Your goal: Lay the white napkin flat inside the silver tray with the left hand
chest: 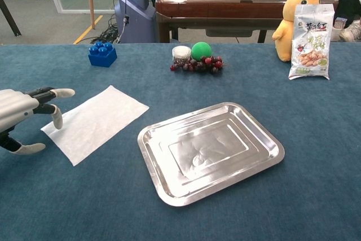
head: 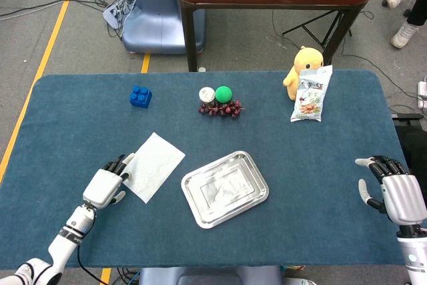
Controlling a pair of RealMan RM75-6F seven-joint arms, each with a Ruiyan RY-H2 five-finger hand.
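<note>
White napkin [head: 155, 165] [chest: 96, 121] — lying flat on the blue counter [head: 320, 158], just left of the silver tray [head: 225, 188] [chest: 210, 149] and outside it. Left hand [head: 107, 183] [chest: 20, 114] — at the napkin's left corner, fingers spread and holding nothing, fingertips [chest: 56, 118] at the napkin's edge; right hand [head: 393, 191] — far right, well apart, fingers apart and empty. Along the back: blue block [head: 140, 95], green ball [head: 223, 93], grapes [head: 221, 109], snack bag [head: 310, 94], yellow plush toy [head: 301, 63].

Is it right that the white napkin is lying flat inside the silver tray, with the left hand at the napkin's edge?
Not quite. The head view shows the white napkin flat on the table beside the silver tray, not in it. The left hand is at its edge.
</note>
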